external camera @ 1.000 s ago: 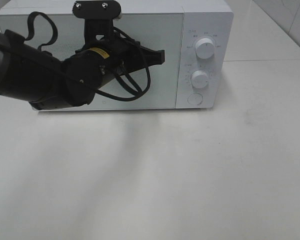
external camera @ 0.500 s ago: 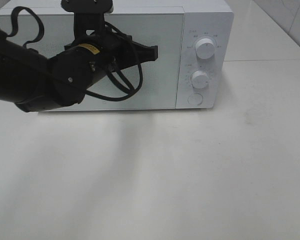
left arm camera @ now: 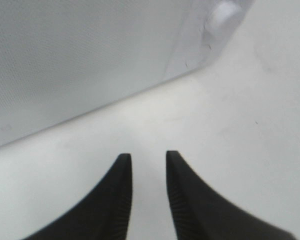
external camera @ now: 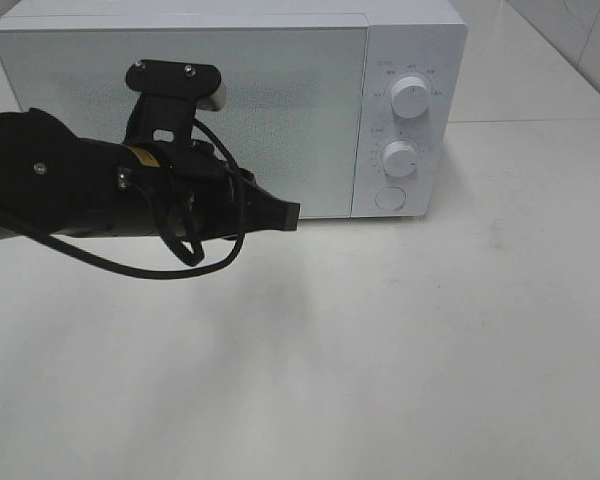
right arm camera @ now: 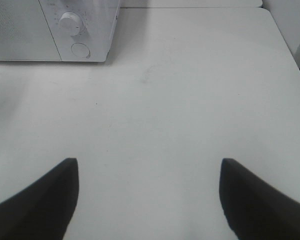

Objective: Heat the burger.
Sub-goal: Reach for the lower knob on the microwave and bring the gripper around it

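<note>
My left gripper (left arm camera: 146, 155), jaws slightly parted and empty, hangs before the microwave's (external camera: 280, 100) shut door. My right gripper (right arm camera: 149, 161) gapes wide, also empty. Next, I judge, comes drawing the left arm back from the microwave.

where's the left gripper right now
In the exterior high view the left gripper is left of centre, low in front of the microwave door, at its lower right corner, just left of the round button.

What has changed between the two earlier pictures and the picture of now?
The left gripper has come down from in front of the upper part of the microwave door to in front of its lower edge, slightly leftward in the exterior high view. Its jaws stand a little apart, holding nothing. The microwave stayed in place with its door shut, and both knobs look unchanged.
</note>
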`<state>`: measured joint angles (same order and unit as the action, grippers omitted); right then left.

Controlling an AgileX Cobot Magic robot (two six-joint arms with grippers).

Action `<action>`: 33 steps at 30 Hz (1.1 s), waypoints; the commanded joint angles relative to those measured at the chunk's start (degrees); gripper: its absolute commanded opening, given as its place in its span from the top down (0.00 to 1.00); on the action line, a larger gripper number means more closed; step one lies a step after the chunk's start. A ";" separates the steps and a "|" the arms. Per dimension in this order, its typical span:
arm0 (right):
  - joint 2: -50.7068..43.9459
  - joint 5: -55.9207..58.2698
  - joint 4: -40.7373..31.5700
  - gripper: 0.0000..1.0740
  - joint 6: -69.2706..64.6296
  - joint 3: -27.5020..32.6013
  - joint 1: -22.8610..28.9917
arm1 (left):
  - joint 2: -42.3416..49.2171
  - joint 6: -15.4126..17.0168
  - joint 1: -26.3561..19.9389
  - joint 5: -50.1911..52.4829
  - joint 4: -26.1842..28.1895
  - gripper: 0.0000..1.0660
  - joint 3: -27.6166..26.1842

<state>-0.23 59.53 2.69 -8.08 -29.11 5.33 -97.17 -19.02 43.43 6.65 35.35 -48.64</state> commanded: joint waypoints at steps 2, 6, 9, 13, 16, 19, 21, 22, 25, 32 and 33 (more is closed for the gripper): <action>-1.49 0.00 -0.23 0.30 0.34 0.06 -0.46 | 2.06 -0.29 -1.38 -8.31 0.17 0.37 0.11; -1.49 0.00 -0.23 0.30 0.34 0.06 -0.46 | 4.18 -0.29 -6.19 -21.60 -2.41 0.04 0.11; -1.49 0.00 -0.23 0.30 0.34 0.06 -0.46 | 5.84 -0.23 -9.74 -29.22 -3.95 0.04 0.11; -1.49 0.00 -0.23 0.30 0.34 0.06 -0.46 | 8.14 -0.23 -13.64 -36.61 -4.41 0.04 0.11; -1.49 0.00 -0.23 0.30 0.34 0.06 -0.46 | 11.00 -0.23 -17.48 -42.46 -5.21 0.04 0.11; -1.49 0.00 -0.23 0.30 0.34 0.06 -0.46 | 13.75 -0.23 -21.37 -47.56 -6.76 0.04 0.11; -1.49 0.00 -0.23 0.30 0.34 0.06 -0.46 | 16.04 -0.23 -23.95 -50.42 -8.48 0.04 0.11; -1.49 0.00 -0.23 0.30 0.34 0.06 -0.46 | 17.25 -0.23 -25.38 -52.02 -9.57 0.04 0.11; -1.49 0.00 -0.23 0.30 0.34 0.06 -0.46 | 20.74 -0.23 -29.68 -56.32 -12.32 0.04 0.11; -1.49 0.00 -0.23 0.30 0.34 0.06 -0.46 | 30.31 4.01 -39.25 -62.22 -16.21 0.04 0.11; -1.49 0.00 -0.23 0.30 0.34 0.06 -0.46 | 30.31 4.01 -39.25 -62.22 -16.21 0.04 0.11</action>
<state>-0.23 59.53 2.69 -8.08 -29.11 5.33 -67.49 -15.93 4.70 -54.49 19.42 -48.59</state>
